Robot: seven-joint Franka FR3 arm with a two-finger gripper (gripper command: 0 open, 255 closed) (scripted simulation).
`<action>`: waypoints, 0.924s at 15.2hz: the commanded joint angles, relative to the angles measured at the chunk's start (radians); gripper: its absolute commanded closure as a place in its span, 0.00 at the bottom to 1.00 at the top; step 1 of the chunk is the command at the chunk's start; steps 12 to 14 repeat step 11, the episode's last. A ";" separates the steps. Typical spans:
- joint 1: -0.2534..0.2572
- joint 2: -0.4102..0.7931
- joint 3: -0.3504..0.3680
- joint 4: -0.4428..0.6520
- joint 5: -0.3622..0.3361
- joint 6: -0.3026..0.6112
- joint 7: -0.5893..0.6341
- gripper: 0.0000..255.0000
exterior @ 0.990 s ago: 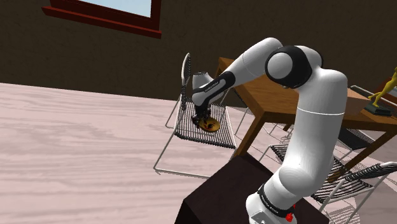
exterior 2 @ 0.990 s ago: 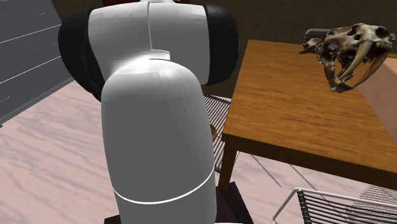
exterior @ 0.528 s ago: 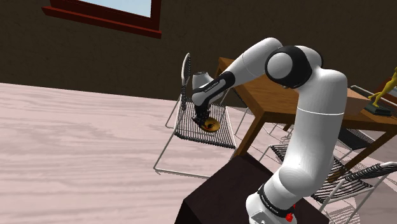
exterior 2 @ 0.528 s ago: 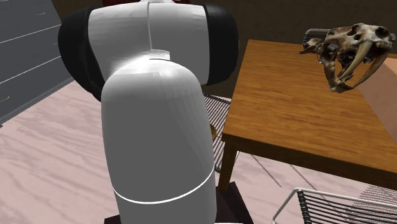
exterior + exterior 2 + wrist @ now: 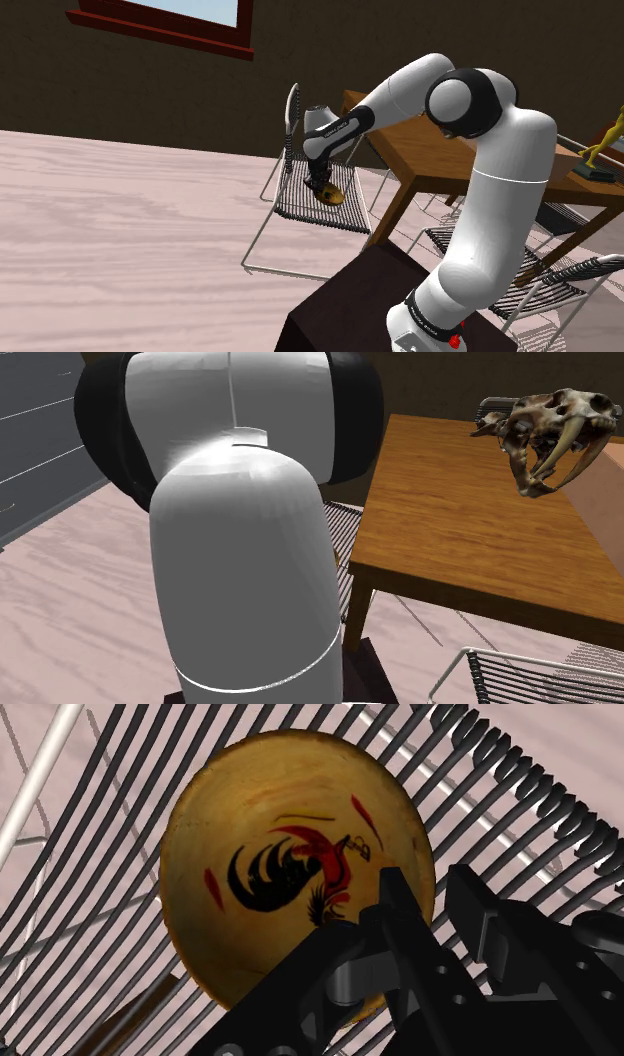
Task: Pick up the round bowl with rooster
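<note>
A round yellowish-brown bowl (image 5: 290,864) with a red and black rooster painted inside sits at the wire chair seat (image 5: 90,954). My black gripper (image 5: 435,909) is shut on the bowl's rim: one finger (image 5: 400,919) stands inside the bowl, the other on the outside of the rim. In the shoulder view the bowl (image 5: 331,194) hangs under the gripper (image 5: 318,183), just above the chair's seat (image 5: 315,212); whether it still touches the wires I cannot tell. The white arm (image 5: 240,522) covers the chair in the second exterior view.
A wooden table (image 5: 450,160) stands right beside the chair, with a skull (image 5: 545,427) and a golden figurine (image 5: 605,140) on it. More wire chairs (image 5: 560,285) stand at the shoulder view's lower right. My dark stand (image 5: 345,310) is below, and grey drawers (image 5: 40,422) sit far off.
The fingers have closed on the bowl's rim. The arm has since risen a little, and the bowl has shifted slightly up with it.
</note>
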 commanded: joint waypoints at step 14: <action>0.001 -0.097 0.004 0.016 0.014 -0.112 -0.024 1.00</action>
